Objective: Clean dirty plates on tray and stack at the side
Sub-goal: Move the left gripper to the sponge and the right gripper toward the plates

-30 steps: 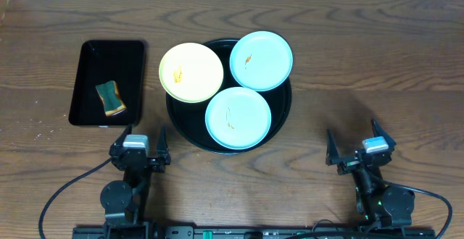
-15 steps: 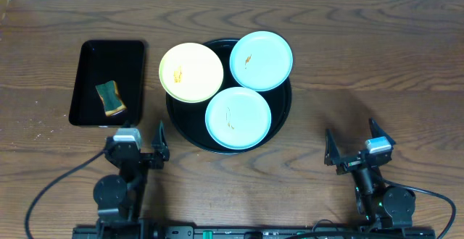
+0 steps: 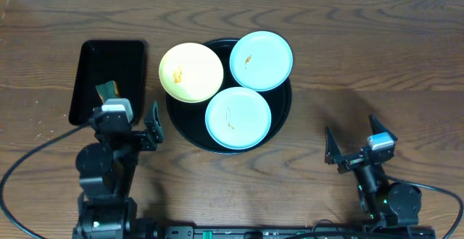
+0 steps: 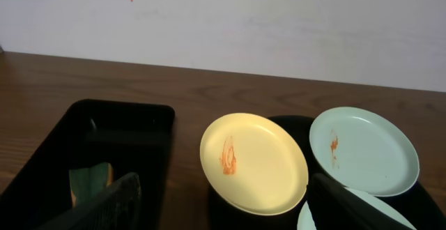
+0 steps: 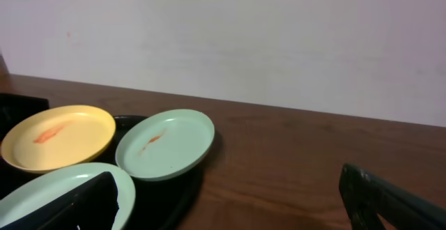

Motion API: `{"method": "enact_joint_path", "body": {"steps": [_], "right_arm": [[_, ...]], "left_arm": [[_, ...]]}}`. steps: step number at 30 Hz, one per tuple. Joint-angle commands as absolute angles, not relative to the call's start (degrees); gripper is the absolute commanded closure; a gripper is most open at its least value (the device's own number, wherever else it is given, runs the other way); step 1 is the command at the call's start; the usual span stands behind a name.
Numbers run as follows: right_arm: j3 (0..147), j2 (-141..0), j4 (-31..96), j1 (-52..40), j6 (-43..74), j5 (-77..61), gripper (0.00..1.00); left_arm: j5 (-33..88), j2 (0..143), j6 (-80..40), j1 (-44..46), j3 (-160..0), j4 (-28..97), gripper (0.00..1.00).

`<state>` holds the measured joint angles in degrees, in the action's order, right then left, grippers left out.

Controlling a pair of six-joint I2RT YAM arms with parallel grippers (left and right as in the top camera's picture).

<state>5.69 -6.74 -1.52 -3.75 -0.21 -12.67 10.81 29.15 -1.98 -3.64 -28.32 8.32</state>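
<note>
Three smeared plates rest on the round black tray: a pale yellow plate overhanging its left rim, a mint plate at the back right, a light blue plate in front. All three show in the left wrist view, the yellow plate centred, and in the right wrist view, the mint plate ahead. My left gripper is open and empty, over the front edge of the rectangular tray, left of the round tray. My right gripper is open and empty, right of the tray.
A smaller black rectangular tray stands at the left and holds a green and yellow sponge, partly hidden by my left gripper. It also shows in the left wrist view. A pale wall runs behind the wooden table.
My left arm has moved forward and to the left, so its gripper now reaches the front of the rectangular tray and covers part of the sponge. The right arm has barely moved.
</note>
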Motion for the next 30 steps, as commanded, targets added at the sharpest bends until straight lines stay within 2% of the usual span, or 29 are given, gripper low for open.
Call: {"method": "enact_joint_path", "body": {"steps": [1, 18, 30], "right_arm": [[9.96, -10.74, -1.76, -4.21, 0.80, -14.48, 0.01], [33.08, -44.03, 0.01, -4.21, 0.82, -27.00, 0.01], [44.62, -58.39, 1.74, -4.23, 3.01, -33.08, 0.01]], "left_arm": [[11.55, 30.37, -2.90, -3.42, -30.74, 8.58, 0.23], [11.55, 38.13, -2.87, -3.46, -40.47, 18.26, 0.23], [11.55, 52.25, -2.17, -3.46, -59.59, 35.22, 0.23]]}}
